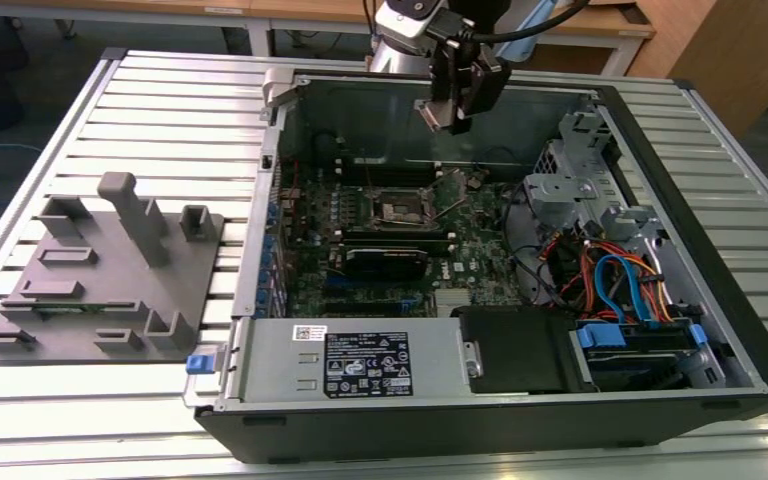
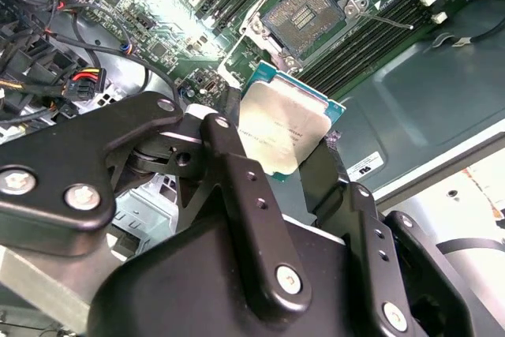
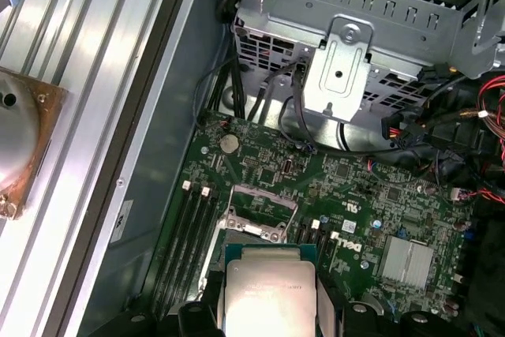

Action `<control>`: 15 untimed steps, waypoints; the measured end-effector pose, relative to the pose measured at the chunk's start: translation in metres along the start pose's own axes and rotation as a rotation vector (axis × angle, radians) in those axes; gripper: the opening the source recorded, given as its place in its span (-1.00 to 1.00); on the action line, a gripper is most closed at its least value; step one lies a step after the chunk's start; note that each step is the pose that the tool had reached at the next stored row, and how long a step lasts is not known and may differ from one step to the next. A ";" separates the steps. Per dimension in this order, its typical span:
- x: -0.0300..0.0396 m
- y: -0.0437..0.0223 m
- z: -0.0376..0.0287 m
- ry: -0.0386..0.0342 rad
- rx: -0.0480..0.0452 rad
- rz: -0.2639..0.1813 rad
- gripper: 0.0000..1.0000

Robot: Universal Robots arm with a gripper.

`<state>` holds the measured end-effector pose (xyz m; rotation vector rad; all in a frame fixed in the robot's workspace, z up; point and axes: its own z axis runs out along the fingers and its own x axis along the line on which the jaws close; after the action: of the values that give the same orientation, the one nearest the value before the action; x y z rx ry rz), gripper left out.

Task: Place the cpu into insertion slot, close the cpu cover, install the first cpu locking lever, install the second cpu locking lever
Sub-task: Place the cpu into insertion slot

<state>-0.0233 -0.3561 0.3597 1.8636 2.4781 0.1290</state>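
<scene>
The gripper hangs over the far end of an open case that lies on a slatted table. Its black fingers are closed to the width of the cpu and grip it by two opposite edges, with the silvery top showing in both wrist views. The cpu is held in the air above the green board, tilted in the second wrist view, and is well apart from the slot. The slot sits near the middle of the board with nothing in it, and its dark centre and silver rim are plain in the second wrist view. In the first wrist view a thin silver frame, the cover, looks swung open off the slot, just past the cpu's green edge; how far it stands up I cannot tell. Long black memory slots run beside the slot. In the exterior view a grey power supply fills the near corner of the case. A metal drive cage and coloured cables lie on the exterior view's right. A grey fixture rests on the table at the exterior view's left, apart from the case.
</scene>
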 end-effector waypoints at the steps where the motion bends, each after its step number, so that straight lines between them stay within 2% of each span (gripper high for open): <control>1: 0.0000 0.0000 0.0000 -0.0001 0.0000 0.000 0.08; 9: 0.0000 0.0000 0.0004 -0.0004 -0.0002 0.005 0.08; 15: 0.0001 -0.0010 0.0038 -0.0062 -0.0012 0.069 0.08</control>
<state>-0.0239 -0.3561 0.3558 1.9469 2.4097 0.1266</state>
